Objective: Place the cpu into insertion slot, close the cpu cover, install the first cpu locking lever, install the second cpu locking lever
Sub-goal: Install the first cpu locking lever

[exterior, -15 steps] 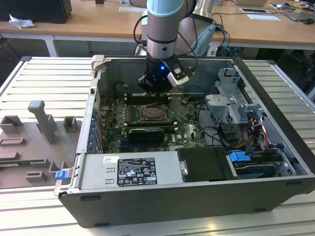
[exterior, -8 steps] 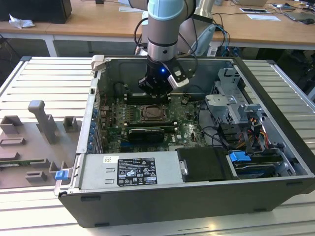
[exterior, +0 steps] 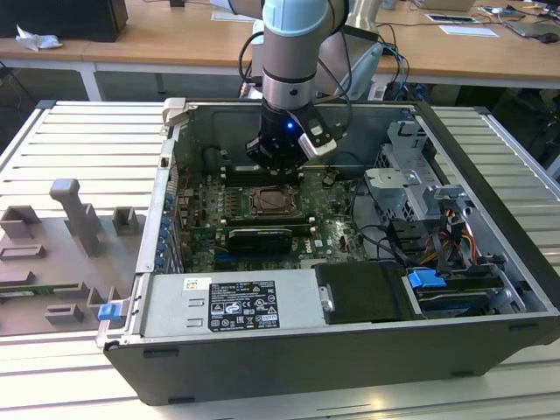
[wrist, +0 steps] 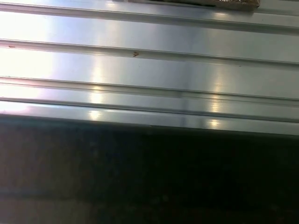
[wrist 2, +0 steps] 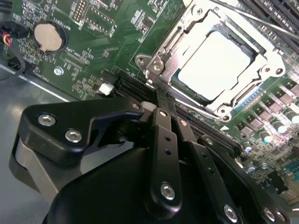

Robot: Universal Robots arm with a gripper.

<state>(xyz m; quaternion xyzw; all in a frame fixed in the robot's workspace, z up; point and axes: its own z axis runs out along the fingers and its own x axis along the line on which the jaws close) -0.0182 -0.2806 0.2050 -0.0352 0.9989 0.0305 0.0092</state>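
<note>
CPU (wrist 2: 212, 65) first: I see it as a pale, glare-washed square lying flat in the insertion slot (wrist 2: 243, 44), with the cpu cover (wrist 2: 187, 35) down over it as a silvery frame, its cut-out leaving the chip's top bare. A thin metal lever rod (wrist 2: 261, 21) runs along one side of the frame; I cannot tell whether it is latched. Around the socket is the green motherboard (wrist 2: 103, 42), carrying a round coin battery (wrist 2: 48, 36) and long black memory slots (wrist 2: 275, 14).

My end effector (wrist 2: 159, 100) hangs just beside the socket's corner in the second wrist view, its black fingers (wrist 2: 164, 140) drawn together into a narrow line with nothing between them. From the exterior view the end effector (exterior: 278, 157) sits low inside the open computer case (exterior: 289, 372), just above the socket (exterior: 271, 203).

The case holds plenty: a grey power supply (exterior: 232, 306) along the near wall, a drive cage (exterior: 402, 188) on the exterior view's right, loose cables (exterior: 385, 241) and a blue connector (exterior: 426, 280). It lies on a ribbed metal desk (exterior: 79, 131) (the first wrist view gives me that same ribbed surface (wrist: 149, 84) above a dark band). Grey fixture blocks (exterior: 74, 214) stand outside the case on the exterior view's left.
</note>
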